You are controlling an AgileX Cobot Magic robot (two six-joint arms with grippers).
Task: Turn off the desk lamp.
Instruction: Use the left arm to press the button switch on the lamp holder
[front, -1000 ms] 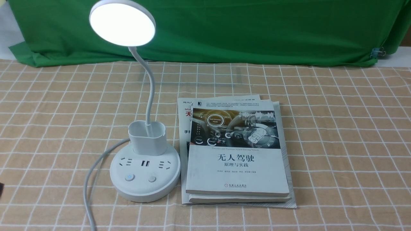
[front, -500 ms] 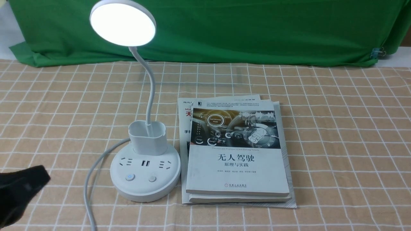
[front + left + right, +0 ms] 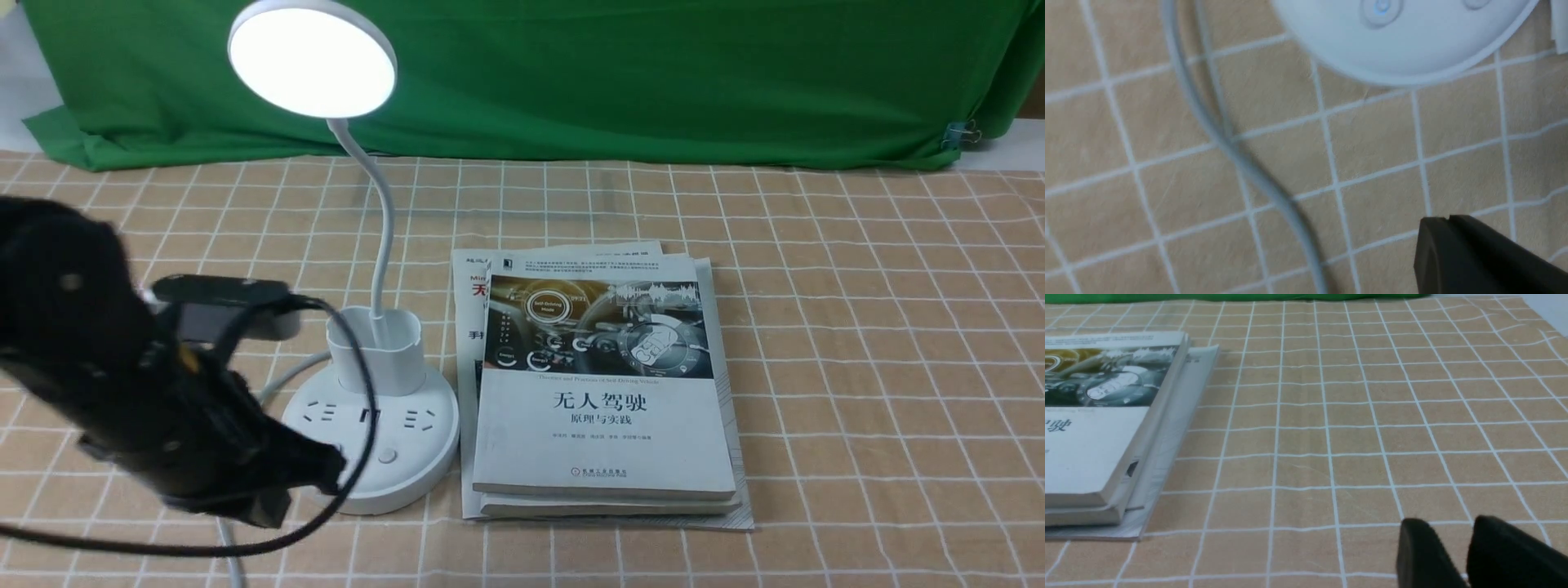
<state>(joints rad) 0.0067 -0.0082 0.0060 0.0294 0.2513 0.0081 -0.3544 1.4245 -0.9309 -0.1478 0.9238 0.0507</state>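
Note:
The desk lamp stands left of centre with its round disc head (image 3: 313, 59) lit, a cup holder (image 3: 377, 349) and a round base (image 3: 408, 457). My left gripper (image 3: 331, 478) is shut and empty, its tip over the cloth just off the near left part of the base, hiding the left button; the right button (image 3: 387, 456) shows. In the left wrist view the shut gripper (image 3: 1436, 219) hangs over the cloth short of the base (image 3: 1412, 49), where a blue-lit button (image 3: 1381, 7) shows. My right gripper (image 3: 1447, 531) is empty, jaws slightly apart, low over the cloth.
A stack of books (image 3: 604, 392) lies right of the lamp base, also in the right wrist view (image 3: 1094, 416). The lamp's white cord (image 3: 282, 380) runs off the base's left toward the front edge (image 3: 1224, 143). A green cloth (image 3: 653, 73) hangs behind the checked tablecloth (image 3: 857, 367).
My left arm has swung in from the lower left edge to the lamp base, covering its left button. The lamp stays lit.

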